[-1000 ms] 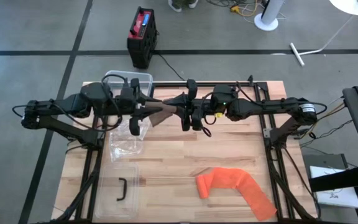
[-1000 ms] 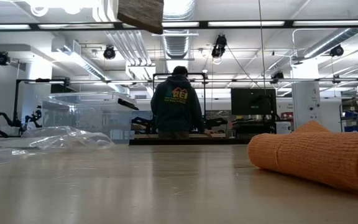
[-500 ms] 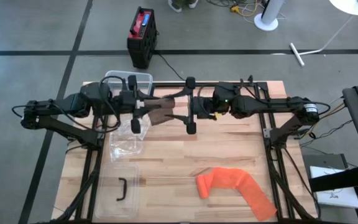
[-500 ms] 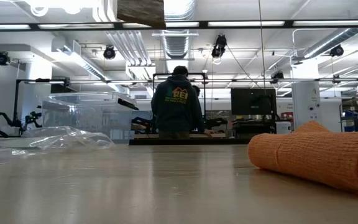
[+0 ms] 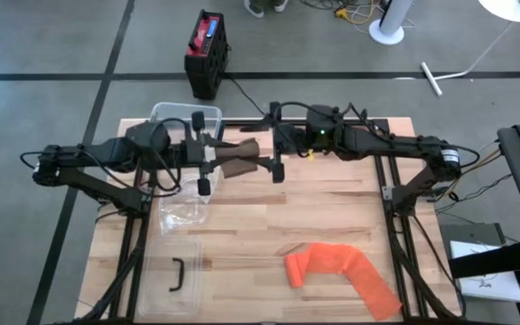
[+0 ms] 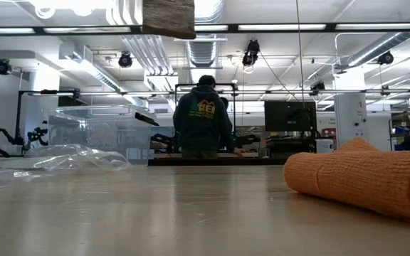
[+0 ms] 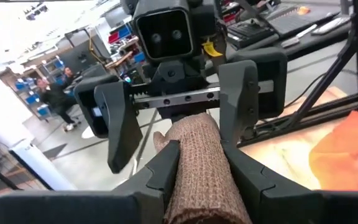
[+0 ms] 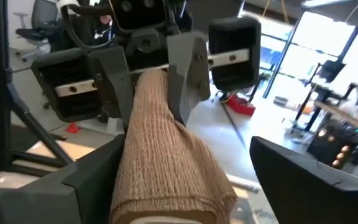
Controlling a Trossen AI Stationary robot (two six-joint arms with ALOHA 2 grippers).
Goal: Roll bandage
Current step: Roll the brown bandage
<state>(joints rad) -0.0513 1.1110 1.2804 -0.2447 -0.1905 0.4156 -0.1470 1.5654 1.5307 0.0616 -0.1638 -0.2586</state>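
Letting go is what has just happened: the right gripper (image 5: 275,143), which a second ago was pinched on the free end of the brown bandage roll (image 5: 236,157), now has its 2 fingers spread wide on either side of that end, no longer pressing it. It has also drawn back toward the far edge of the table (image 5: 332,217). The left wrist view shows this plainly, with the right gripper's fingers (image 7: 246,93) standing apart from the roll.

The left gripper (image 5: 208,155) has not changed. Its fingers (image 7: 161,173) are pinching the brown roll at the other end, and it holds the roll up in the air over the far middle of the table, level between the 2 arms. From the right wrist view the roll (image 8: 160,155) points straight at the camera, with the left gripper's fingers (image 8: 188,68) clamped on it beyond.

So the roll now hangs from 1 arm alone. I judge this to be a re-grip: the right arm has freed itself, likely to take a new hold.

An orange bandage (image 5: 341,273) lies loose and partly unrolled on the near right of the table, untouched. A clear plastic bag (image 5: 181,206) and a clear lid (image 5: 171,275) lie at the left.
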